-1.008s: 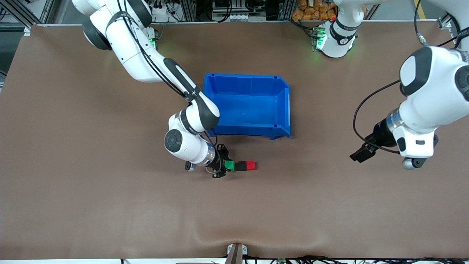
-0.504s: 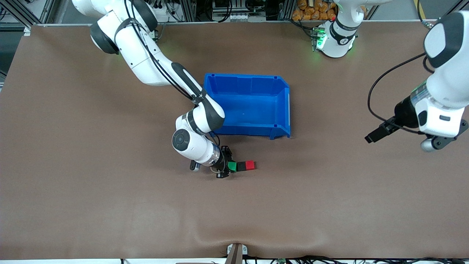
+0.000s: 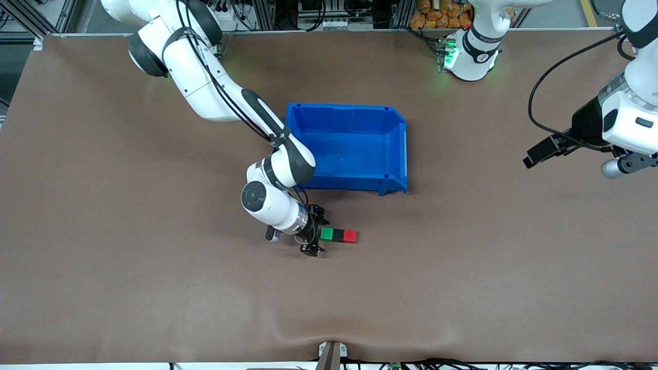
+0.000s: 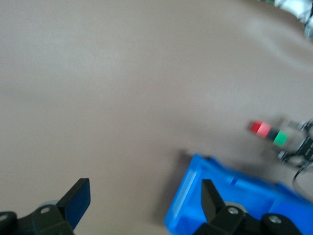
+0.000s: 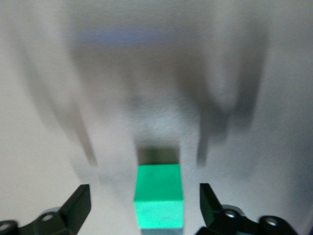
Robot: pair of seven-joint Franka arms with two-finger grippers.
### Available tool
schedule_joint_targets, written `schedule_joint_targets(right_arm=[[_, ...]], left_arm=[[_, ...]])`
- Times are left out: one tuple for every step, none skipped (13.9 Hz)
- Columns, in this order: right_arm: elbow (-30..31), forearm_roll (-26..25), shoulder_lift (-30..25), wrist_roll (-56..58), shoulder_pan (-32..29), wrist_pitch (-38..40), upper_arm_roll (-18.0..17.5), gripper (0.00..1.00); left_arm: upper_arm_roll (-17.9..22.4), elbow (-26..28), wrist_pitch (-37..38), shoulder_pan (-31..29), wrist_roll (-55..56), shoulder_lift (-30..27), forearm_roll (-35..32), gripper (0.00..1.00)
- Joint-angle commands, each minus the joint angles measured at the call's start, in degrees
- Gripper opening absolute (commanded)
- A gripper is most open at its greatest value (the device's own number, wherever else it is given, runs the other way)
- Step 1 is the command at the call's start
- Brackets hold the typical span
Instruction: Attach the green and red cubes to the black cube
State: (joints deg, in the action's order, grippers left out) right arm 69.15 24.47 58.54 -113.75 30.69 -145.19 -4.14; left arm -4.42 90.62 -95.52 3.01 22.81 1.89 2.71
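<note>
near the table's middle, closer to the front edge than the bin (image 3: 347,149), green (image 3: 327,234), black (image 3: 338,235) and red (image 3: 350,236) cubes sit joined; right gripper (image 3: 314,230) just let go, jaws wide and empty, so it looks done; left gripper (image 3: 537,153), wide open and empty, has pulled back near its table end

Setting was a robotics lab — two white arms mounted along one edge of a broad brown worktop (image 3: 128,288), green status lights lit at their bases. Aluminium framing, cable bundles and electronics (image 3: 318,13) stood just off that edge. A blue plastic bin (image 3: 349,146) sat mid-worktop — no domestic or office furnishings seen.
</note>
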Motion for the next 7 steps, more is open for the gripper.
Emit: schedule_joint_targets(right_arm=[[0.02, -0.3, -2.02, -0.77, -0.98, 1.66, -0.08, 1.0], [0.02, -0.21, -2.55, -0.77, -1.77, 3.06, -0.08, 1.0], [-0.07, -0.12, -3.34, -0.77, -2.64, 5.25, -0.08, 1.0], [-0.24, -0.12, -4.04, -0.69, -3.78, 7.7, -0.17, 1.0], [-0.5, -0.12, -4.66, -0.6, -4.75, 9.82, -0.17, 1.0], [-0.51, -0.12, -5.19, -0.6, -5.37, 11.4, -0.17, 1.0], [-0.51, -0.21, -5.54, -0.6, -5.9, 12.81, -0.08, 1.0]], left_arm=[[1.6, 1.4, 4.44, 0.07, -10.37, -2.5, 0.98, 1.0], [1.69, 1.32, 5.59, 0.24, -13.46, -2.68, 0.37, 1.0], [1.52, 1.23, 6.21, 0.16, -15.75, -2.86, 0.02, 1.0], [1.17, 1.14, 6.57, 0.16, -18.39, -3.12, -1.29, 1.0], [0.64, 0.96, 6.66, 0.16, -21.81, -3.29, -3.39, 1.0], [0.03, 0.79, 6.66, -0.02, -23.58, -3.38, -3.68, 1.0], [-0.15, 0.61, 6.66, 0.07, -23.34, -3.73, -3.94, 1.0]])
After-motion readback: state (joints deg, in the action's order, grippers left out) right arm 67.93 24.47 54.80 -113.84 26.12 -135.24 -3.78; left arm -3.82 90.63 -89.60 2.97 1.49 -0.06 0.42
